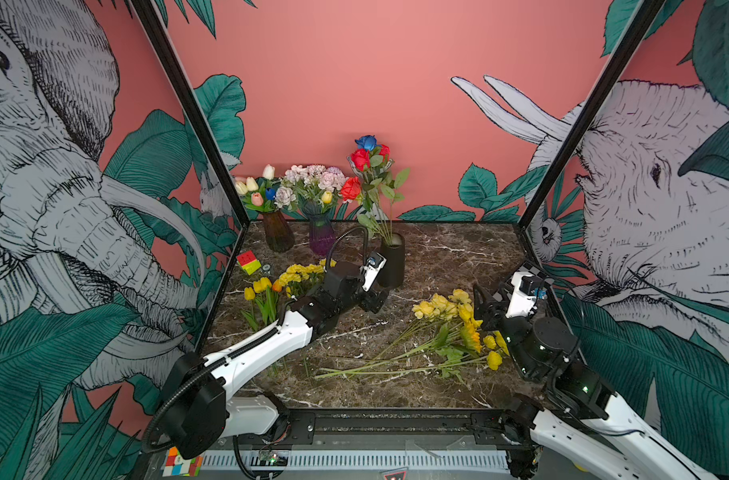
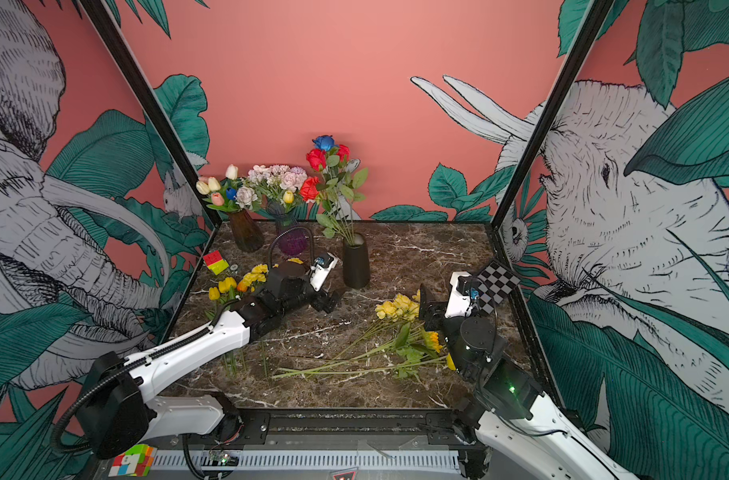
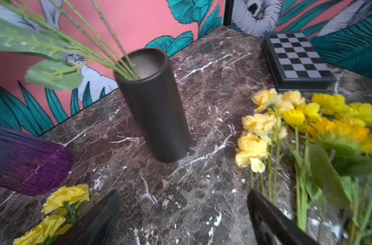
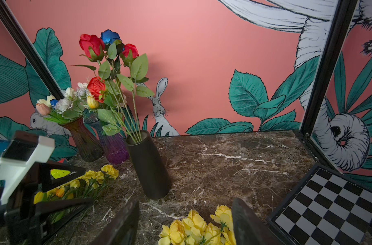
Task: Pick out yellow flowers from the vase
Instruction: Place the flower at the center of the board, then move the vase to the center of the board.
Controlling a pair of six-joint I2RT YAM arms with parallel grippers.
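Three vases stand at the back: a brown one (image 1: 278, 232), a purple one (image 1: 322, 237) and a black cylinder (image 1: 391, 266). One yellow tulip (image 1: 326, 196) still stands among the pale blooms in the purple vase. Other yellow flowers lie on the marble table in a left pile (image 1: 296, 276) and a right pile (image 1: 450, 316). My left gripper (image 1: 375, 301) hovers well up just in front of the black cylinder (image 3: 155, 110), open with only bare marble between its fingers. My right gripper (image 1: 485, 305) is open above the right pile, whose heads (image 4: 193, 227) show between its fingers.
A chessboard (image 2: 497, 282) sits at the back right corner behind my right wrist. A colour cube (image 1: 248, 262) lies at the left wall and another (image 1: 182, 463) off the front edge. Red and blue roses (image 1: 364, 156) fill the black cylinder. Printed walls enclose three sides.
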